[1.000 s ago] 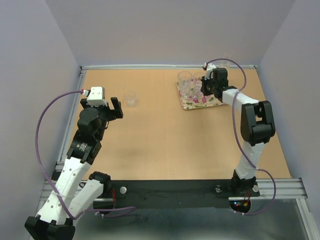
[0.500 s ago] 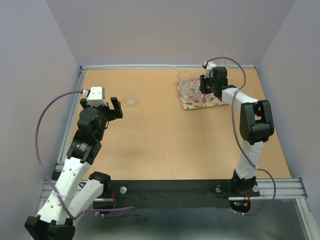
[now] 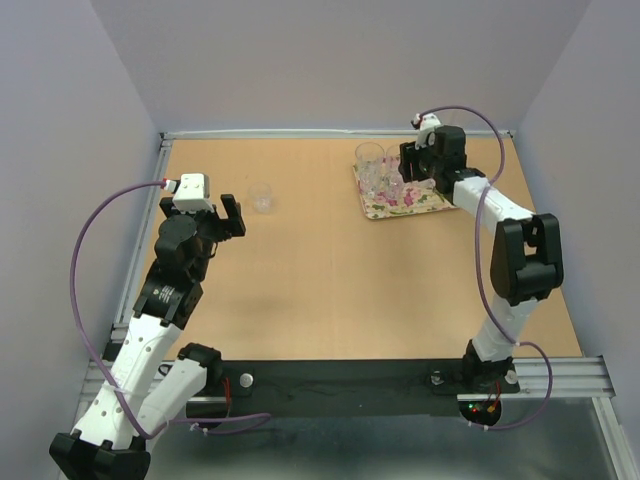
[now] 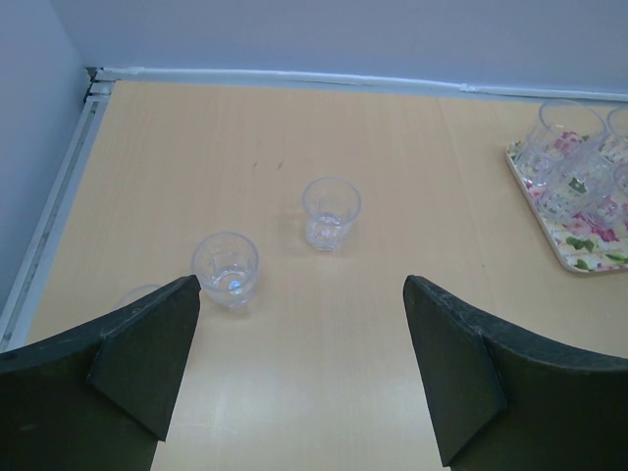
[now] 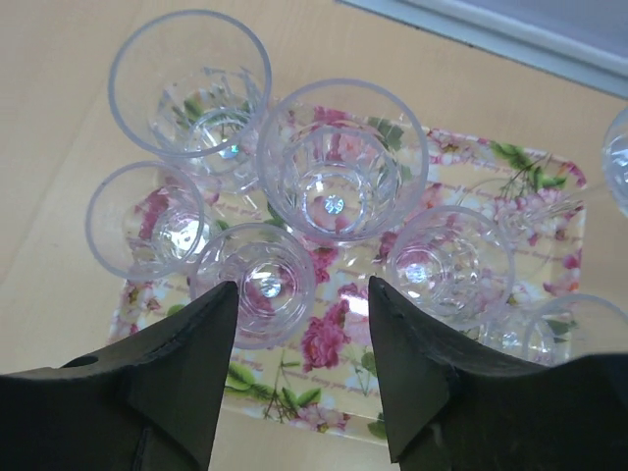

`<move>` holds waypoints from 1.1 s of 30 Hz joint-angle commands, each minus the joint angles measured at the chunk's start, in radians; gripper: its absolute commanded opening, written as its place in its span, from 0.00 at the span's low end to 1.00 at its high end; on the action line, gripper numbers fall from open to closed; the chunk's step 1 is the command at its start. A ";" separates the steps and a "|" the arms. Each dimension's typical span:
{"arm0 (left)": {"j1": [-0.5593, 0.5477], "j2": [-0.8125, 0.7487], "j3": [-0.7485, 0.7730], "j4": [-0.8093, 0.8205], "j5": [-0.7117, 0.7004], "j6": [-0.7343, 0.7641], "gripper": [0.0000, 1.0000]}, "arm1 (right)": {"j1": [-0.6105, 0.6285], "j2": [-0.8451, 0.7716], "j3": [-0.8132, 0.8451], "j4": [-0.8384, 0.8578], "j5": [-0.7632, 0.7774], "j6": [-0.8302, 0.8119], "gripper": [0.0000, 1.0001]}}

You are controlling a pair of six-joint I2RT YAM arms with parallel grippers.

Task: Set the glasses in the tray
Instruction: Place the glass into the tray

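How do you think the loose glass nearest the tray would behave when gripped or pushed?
That glass looks smooth and rigid, so it may slip in a light grip. Short and upright on the table, it would probably slide rather than tip.

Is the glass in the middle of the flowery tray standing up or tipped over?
Standing up. The glass shows its round mouth facing upward, base resting on the tray.

Bent, raised left arm (image 3: 165,270), empty left gripper (image 4: 301,287) with fingers spread wide, far-extended right arm (image 3: 500,225), sideways-tilted right gripper (image 5: 304,287) with jaws parted, nothing held
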 commanded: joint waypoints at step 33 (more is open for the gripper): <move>0.008 0.082 -0.028 0.089 -0.074 -0.003 0.99 | -0.093 -0.718 -0.528 -0.141 -0.488 -0.234 0.99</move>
